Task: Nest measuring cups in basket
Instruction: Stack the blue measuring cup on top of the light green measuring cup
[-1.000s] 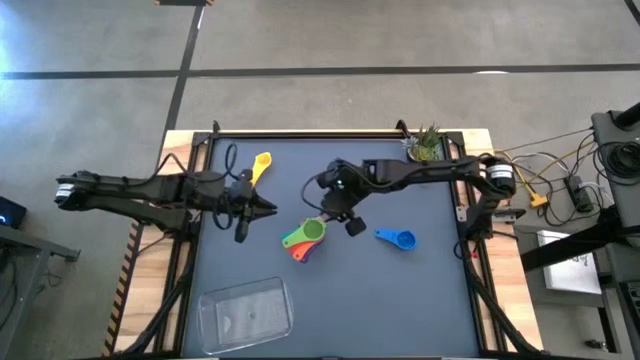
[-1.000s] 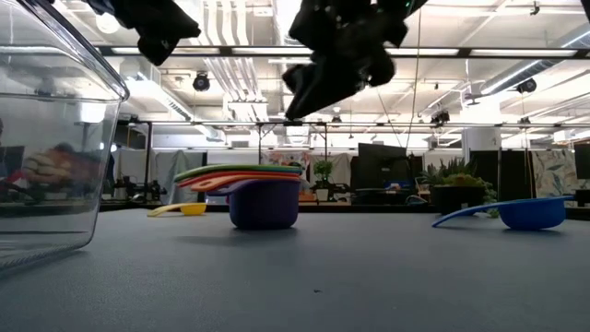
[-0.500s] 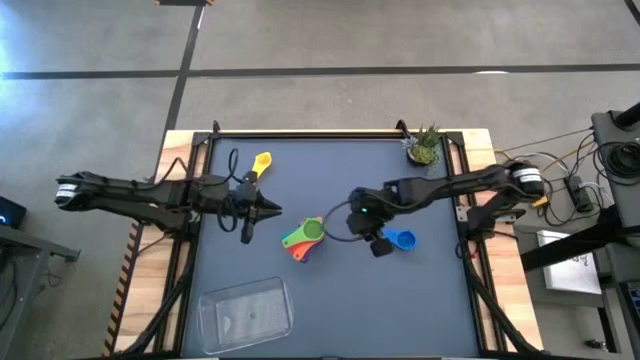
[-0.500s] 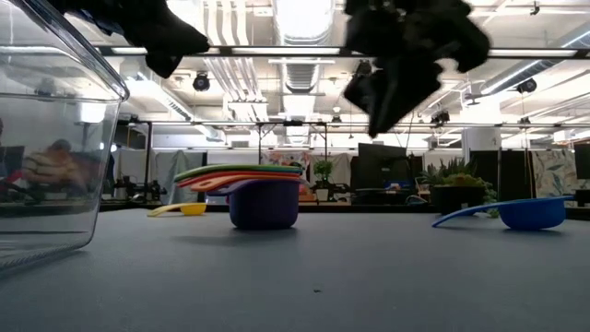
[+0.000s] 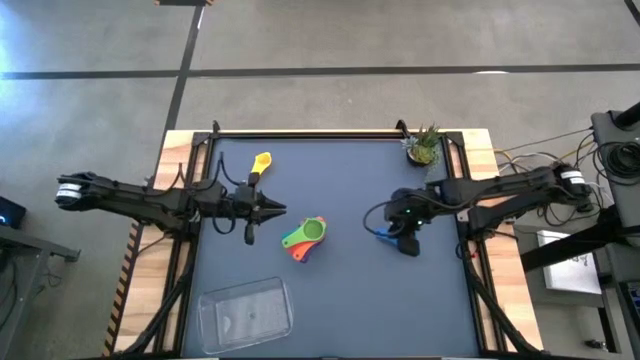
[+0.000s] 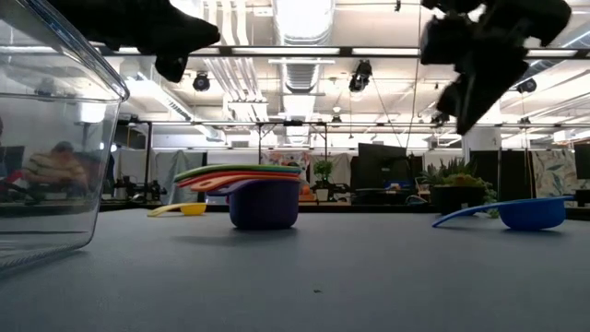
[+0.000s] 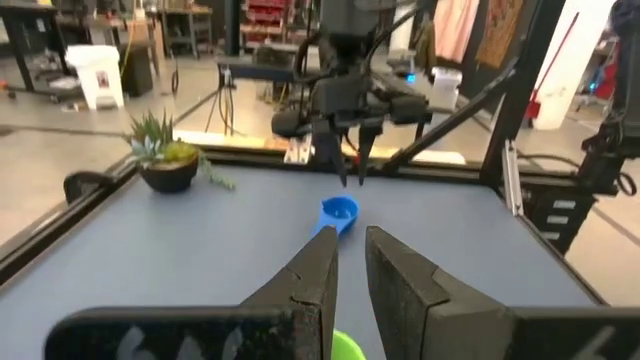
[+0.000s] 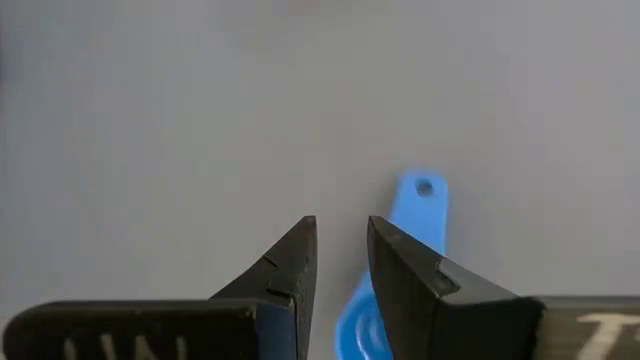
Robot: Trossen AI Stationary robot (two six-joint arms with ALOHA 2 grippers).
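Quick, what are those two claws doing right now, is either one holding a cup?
Left gripper: open a little, holding nothing, near the stacked cups.
Right gripper: open a little, holding nothing, above the blue cup.

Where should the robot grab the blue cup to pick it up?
Probably by its flat handle. The blue cup lies alone on the table, handle sticking out sideways, and the right gripper hangs straight above it, so coming down from above suits best.

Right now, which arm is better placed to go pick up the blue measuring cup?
The right. The right gripper hangs directly above the blue cup, fingers slightly parted and empty. The left gripper hovers empty beside the nested stack, farther away.
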